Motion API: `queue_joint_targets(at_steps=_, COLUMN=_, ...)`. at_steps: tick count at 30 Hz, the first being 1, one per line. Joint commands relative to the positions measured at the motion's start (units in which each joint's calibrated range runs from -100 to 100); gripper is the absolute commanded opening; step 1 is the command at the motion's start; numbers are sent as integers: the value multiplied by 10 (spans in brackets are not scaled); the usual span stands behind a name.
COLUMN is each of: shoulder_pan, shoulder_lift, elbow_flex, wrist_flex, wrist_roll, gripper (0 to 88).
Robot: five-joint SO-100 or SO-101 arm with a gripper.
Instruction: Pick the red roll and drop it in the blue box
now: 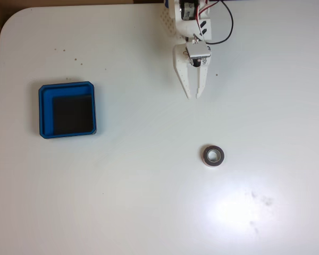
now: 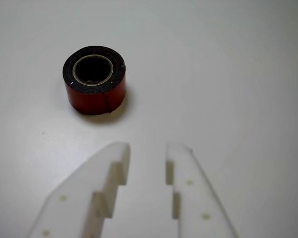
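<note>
The red roll (image 1: 207,157) lies flat on the white table, right of centre in the fixed view, with its grey ring face up. The wrist view shows its red side (image 2: 94,99) and dark top rim ahead of the fingers and to the left. My white gripper (image 1: 194,96) hangs near the table's top edge, pointing down the picture towards the roll and well short of it. Its two fingers (image 2: 118,157) stand a little apart with only bare table between them, so it is open and holds nothing. The blue box (image 1: 42,111) sits far to the left, with nothing on its black floor.
The white table (image 1: 149,202) has a rounded corner at the top left, with brown floor beyond it. A black cable (image 1: 228,32) loops beside the arm's base. A few small dark specks mark the surface.
</note>
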Motion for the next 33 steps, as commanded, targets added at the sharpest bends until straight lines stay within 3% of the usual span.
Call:
queue_joint_targets(at_steps=1, shoulder_pan=-2, shoulder_lift=-2, elbow_flex=9, wrist_flex=-8, wrist_roll=2, gripper=7)
queue_joint_targets(at_steps=33, shoulder_pan=0, shoulder_lift=-2, elbow_flex=9, wrist_flex=-8, wrist_roll=1, gripper=7)
